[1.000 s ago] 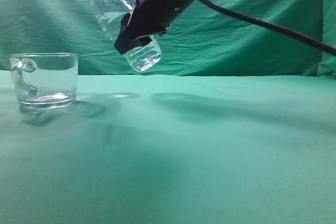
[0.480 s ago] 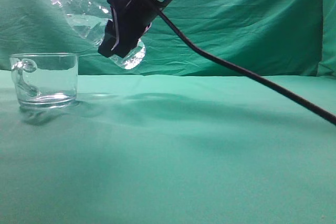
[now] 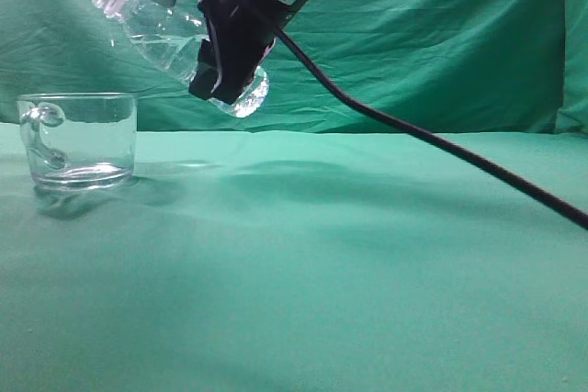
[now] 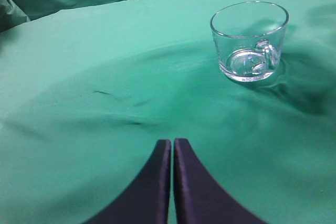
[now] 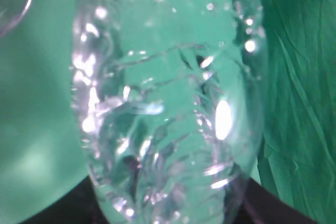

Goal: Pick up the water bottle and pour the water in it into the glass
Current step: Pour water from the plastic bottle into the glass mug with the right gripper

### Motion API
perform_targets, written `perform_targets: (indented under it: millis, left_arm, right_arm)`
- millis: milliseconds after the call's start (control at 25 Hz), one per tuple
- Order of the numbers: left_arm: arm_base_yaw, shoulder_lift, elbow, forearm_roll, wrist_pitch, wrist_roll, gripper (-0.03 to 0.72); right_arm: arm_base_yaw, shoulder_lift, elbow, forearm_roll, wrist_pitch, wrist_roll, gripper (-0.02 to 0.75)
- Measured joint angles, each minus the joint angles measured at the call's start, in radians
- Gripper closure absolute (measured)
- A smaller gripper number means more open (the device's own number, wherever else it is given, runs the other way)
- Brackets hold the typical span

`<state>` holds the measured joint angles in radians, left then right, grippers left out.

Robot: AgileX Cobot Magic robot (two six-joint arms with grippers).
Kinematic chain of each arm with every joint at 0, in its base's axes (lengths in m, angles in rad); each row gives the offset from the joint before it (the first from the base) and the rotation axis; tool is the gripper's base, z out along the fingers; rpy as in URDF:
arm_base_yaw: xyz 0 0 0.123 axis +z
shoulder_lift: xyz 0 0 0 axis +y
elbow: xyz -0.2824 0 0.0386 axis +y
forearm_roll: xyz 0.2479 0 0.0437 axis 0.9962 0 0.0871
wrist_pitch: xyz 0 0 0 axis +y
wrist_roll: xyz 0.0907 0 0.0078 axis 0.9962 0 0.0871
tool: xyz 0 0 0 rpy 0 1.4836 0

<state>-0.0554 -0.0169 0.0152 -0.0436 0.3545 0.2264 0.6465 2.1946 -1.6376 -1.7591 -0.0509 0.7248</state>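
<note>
So far, the water bottle (image 3: 170,39) is pinched by the right pincer (image 3: 225,61) and tilted at upper left; the glass (image 3: 78,140) is not yet filled.

exterior: low, at object height, looking along the tabletop (image 3: 367,254) toward the green backdrop (image 3: 441,43) | left wrist: angled down over closed fingers (image 4: 170,182), glass (image 4: 250,41) at middle distance, shared with exterior | right wrist: pressed close against the water bottle (image 5: 168,108), filling the frame, also seen in exterior
</note>
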Motion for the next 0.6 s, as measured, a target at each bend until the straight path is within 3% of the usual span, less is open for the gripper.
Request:
perform_targets:
  millis: [600]
  left_arm:
    - [0.000, 0.000, 0.000, 0.000, 0.000, 0.000, 0.688]
  right_arm:
    - [0.000, 0.000, 0.000, 0.000, 0.035, -0.083, 0.405]
